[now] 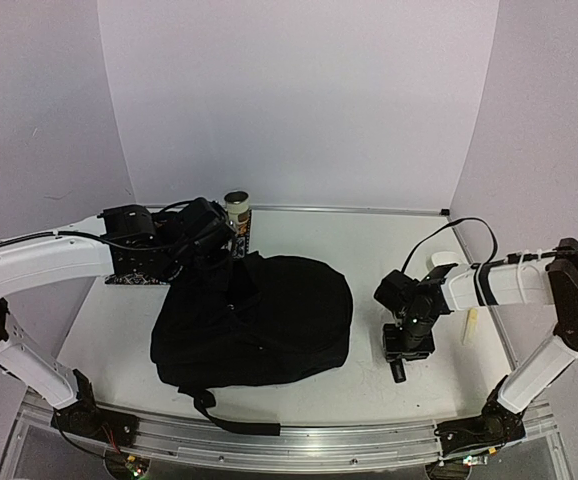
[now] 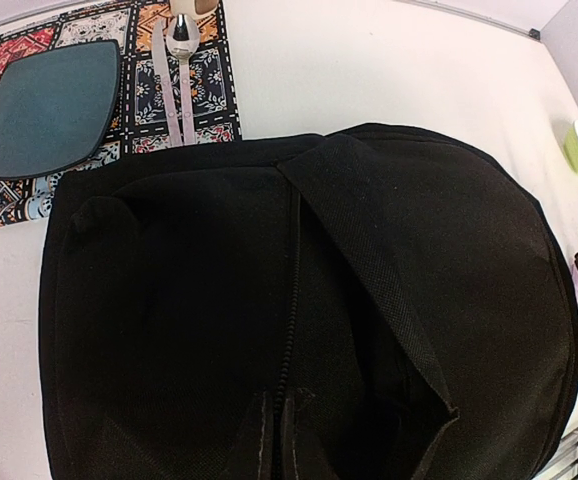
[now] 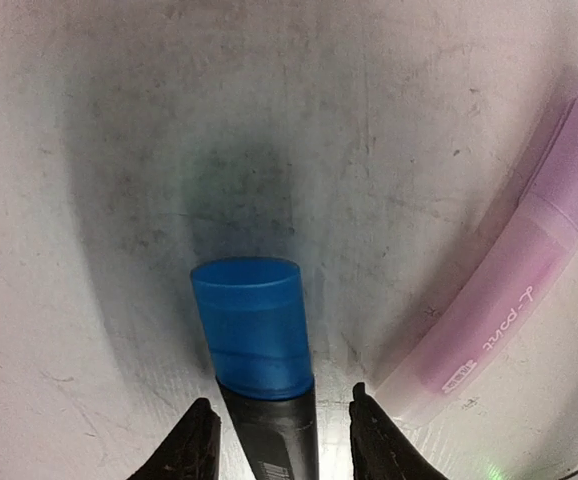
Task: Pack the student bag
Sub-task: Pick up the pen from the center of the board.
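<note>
We've got the student bag (image 1: 254,320) slumped mid-tabletop, soft and floppy, so we'd pinch its zipper edge, while the right gripper (image 3: 281,425) narrowly straddles a blue-capped marker (image 3: 254,345); left gripper's state, can't tell.

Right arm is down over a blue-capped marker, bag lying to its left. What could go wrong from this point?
The right gripper fingers straddle the blue-capped marker near its end, so it could pivot or slip when lifted. The pink pen lies close by and may get nudged. The student bag shows no clear opening from above, so insertion could snag on the fabric.
</note>
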You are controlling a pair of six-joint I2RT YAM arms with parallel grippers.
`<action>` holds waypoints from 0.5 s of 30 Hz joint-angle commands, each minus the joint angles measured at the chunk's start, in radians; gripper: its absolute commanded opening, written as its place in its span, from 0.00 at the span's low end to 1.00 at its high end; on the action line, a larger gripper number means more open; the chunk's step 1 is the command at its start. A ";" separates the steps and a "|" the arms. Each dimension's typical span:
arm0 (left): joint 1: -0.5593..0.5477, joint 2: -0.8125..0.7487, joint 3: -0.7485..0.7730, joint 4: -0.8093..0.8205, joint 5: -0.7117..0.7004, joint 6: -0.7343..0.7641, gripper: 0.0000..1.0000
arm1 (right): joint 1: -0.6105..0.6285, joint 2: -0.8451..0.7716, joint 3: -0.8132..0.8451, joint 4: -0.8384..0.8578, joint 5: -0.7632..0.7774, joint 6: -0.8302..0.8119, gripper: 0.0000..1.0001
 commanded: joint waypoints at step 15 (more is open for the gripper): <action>0.008 -0.038 0.011 0.037 -0.047 -0.004 0.00 | -0.005 -0.072 0.080 -0.047 -0.046 -0.039 0.00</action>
